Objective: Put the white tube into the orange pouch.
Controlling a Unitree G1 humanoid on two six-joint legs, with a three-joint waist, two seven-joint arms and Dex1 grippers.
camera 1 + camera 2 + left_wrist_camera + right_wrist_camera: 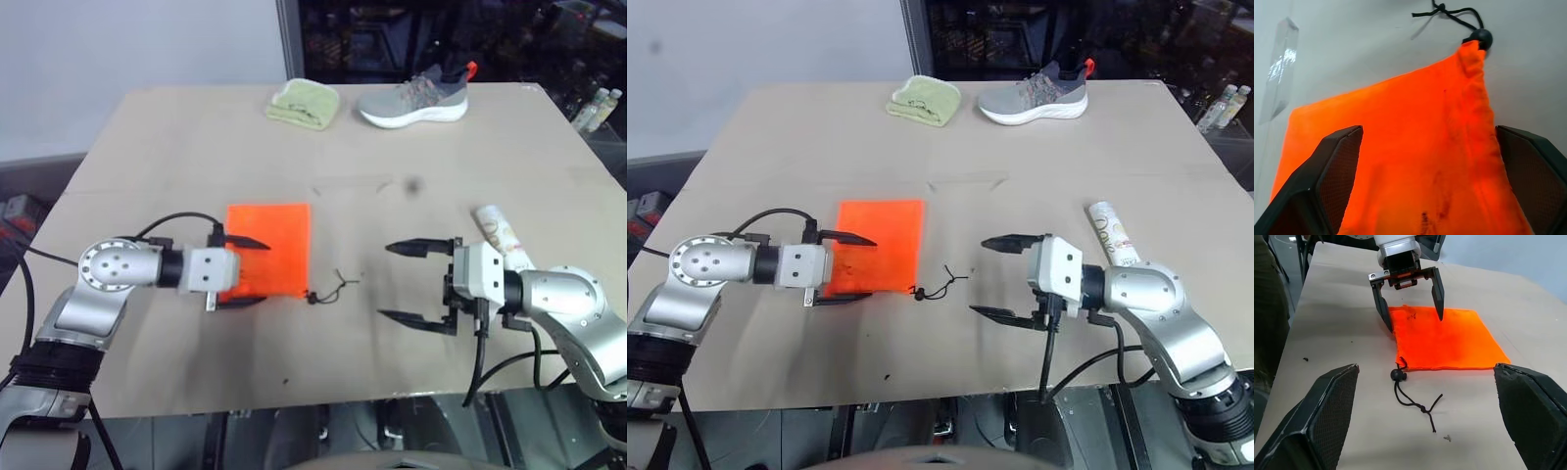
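The orange pouch [277,235] lies flat on the table, its dark drawstring cord [328,287] trailing from the near right corner. My left gripper [263,272] is open over the pouch's near left part, one finger above the fabric and the other at its near edge; whether it touches cannot be told. In the left wrist view the pouch [1415,161] spans the gap between the fingers [1337,171]. The white tube [500,235] lies on the table to the right, behind my right wrist. My right gripper [385,282] is open and empty, pointing left toward the cord [1410,396] and the pouch [1449,340].
A folded pale green cloth [304,103] and a grey sneaker [416,98] sit at the far side of the table. Bottles [598,108] stand off the table's far right corner. A strip of clear tape [1281,68] lies on the tabletop [176,157].
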